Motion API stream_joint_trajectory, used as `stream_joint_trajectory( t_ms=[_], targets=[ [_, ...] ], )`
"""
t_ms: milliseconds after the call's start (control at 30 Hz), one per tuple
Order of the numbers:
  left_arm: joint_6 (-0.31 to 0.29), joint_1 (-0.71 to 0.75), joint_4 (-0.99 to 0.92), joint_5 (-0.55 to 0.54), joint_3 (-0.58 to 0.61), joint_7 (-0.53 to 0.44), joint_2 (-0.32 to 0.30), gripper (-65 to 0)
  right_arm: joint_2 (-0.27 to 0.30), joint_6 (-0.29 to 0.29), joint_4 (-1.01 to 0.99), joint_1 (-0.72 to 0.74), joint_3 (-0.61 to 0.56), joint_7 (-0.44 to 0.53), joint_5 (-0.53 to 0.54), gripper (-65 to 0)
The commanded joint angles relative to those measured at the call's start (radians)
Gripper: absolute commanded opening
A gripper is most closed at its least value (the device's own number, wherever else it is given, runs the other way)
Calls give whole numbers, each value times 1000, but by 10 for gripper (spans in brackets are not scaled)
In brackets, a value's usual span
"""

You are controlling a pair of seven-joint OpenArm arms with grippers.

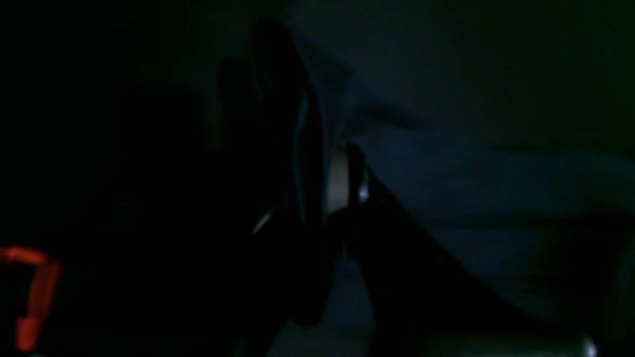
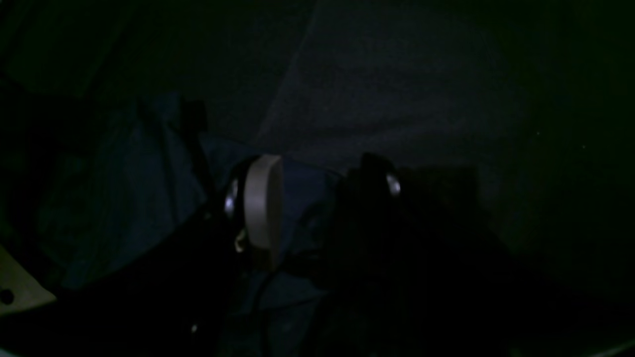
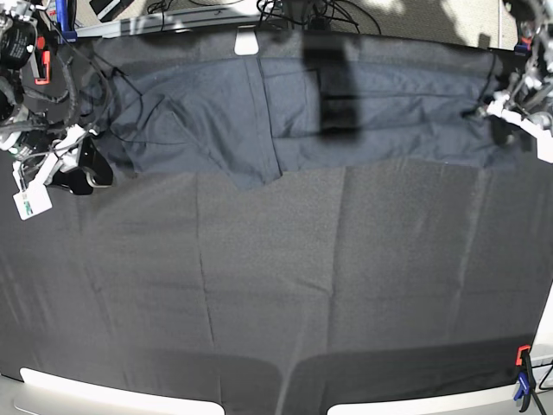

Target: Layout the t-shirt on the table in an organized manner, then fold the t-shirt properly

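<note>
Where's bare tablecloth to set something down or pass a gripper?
Free: the wide stretch of table between the t-shirt hem and the near pale edge, across to the red clamp at the near corner. Crowded: the far strip under the t-shirt, with the right gripper and left gripper at its ends.

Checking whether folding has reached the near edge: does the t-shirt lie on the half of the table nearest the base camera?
No, the t-shirt is stretched along the far edge of the table.

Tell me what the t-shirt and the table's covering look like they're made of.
T-shirt: soft woven or knit fabric, probably cotton, matte charcoal-navy; it drapes in loose folds and wrinkles. Table covering: thin matte black cloth, flatter, showing straight crease lines from folding. Pale hard edge beneath, material unclear.
</note>
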Motion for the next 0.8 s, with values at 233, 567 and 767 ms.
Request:
stream_joint_trajectory(
  t_ms=[233,567,767],
  targets=[
    [-121,45,148,-237,250,98,120,-650,17,6,15,8,9,39,23,-396],
    [63,-53,148,91,697,-47,121,-650,17,6,15,8,9,35,23,-396],
    [98,-58,148,169,818,-68,121,-650,17,6,15,8,9,35,23,-396]
  ],
)
